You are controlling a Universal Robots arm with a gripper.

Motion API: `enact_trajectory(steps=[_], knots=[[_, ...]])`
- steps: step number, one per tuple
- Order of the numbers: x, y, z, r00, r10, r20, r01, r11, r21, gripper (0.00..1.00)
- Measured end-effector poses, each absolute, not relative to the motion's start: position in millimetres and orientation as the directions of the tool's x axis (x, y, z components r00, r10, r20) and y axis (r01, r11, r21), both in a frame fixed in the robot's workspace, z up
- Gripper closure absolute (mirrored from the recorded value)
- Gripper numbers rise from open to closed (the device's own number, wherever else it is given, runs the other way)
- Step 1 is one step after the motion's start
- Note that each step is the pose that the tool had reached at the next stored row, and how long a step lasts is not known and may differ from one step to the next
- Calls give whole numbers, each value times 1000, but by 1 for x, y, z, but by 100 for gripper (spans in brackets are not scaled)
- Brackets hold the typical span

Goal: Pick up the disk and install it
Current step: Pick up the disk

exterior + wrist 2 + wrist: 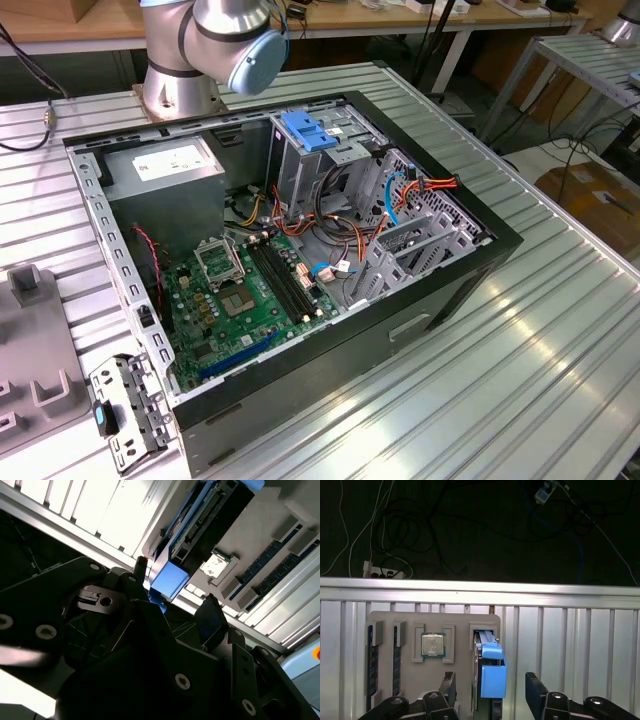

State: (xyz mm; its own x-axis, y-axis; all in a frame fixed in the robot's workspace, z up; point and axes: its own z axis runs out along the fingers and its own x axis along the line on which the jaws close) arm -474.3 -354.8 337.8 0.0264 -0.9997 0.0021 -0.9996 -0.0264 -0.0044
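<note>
The disk (492, 672) stands on edge in a slot of the grey parts tray (460, 625), its blue plastic rail facing the camera. In the second wrist view the disk (200, 525) shows its dark edge and blue end block. My gripper (491, 695) hangs just above it, open, one black finger (447, 687) on each side of the blue rail with a gap to both. The gripper (176, 587) straddles the blue block in the second wrist view too. Nothing is held.
The tray also carries memory sticks (371, 655) and a processor chip (433, 644). In the exterior view the open computer case (480, 262) lies on the slatted metal table (520, 380), with a grey drive cage and its blue handle (308, 130) inside. The arm's base (180, 60) stands behind it.
</note>
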Motion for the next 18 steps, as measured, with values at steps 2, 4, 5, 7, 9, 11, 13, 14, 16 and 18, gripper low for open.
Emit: enact_trajectory(steps=[2, 4, 5, 7, 9, 11, 13, 14, 16, 18], knots=[[-474, -356, 334, 26, -1000, 1, -1000, -26, -4, 34], [-474, -357, 331, 26, -1000, -1, -1000, -26, -4, 34], [-474, -357, 329, 26, -1000, -2, -1000, -26, -4, 34], [-474, -357, 324, 26, -1000, -4, -1000, -26, -4, 34], [-474, -357, 319, 26, -1000, -4, -1000, -26, -5, 35], [-474, -357, 314, 26, -1000, -4, -1000, -26, -4, 42], [-474, -357, 311, 26, -1000, -5, -1000, -26, -5, 42], [-474, -357, 309, 26, -1000, -6, -1000, -26, -5, 42], [-474, -357, 309, 26, -1000, -6, -1000, -26, -4, 44], [-474, -357, 309, 26, -1000, -6, -1000, -26, -4, 50]])
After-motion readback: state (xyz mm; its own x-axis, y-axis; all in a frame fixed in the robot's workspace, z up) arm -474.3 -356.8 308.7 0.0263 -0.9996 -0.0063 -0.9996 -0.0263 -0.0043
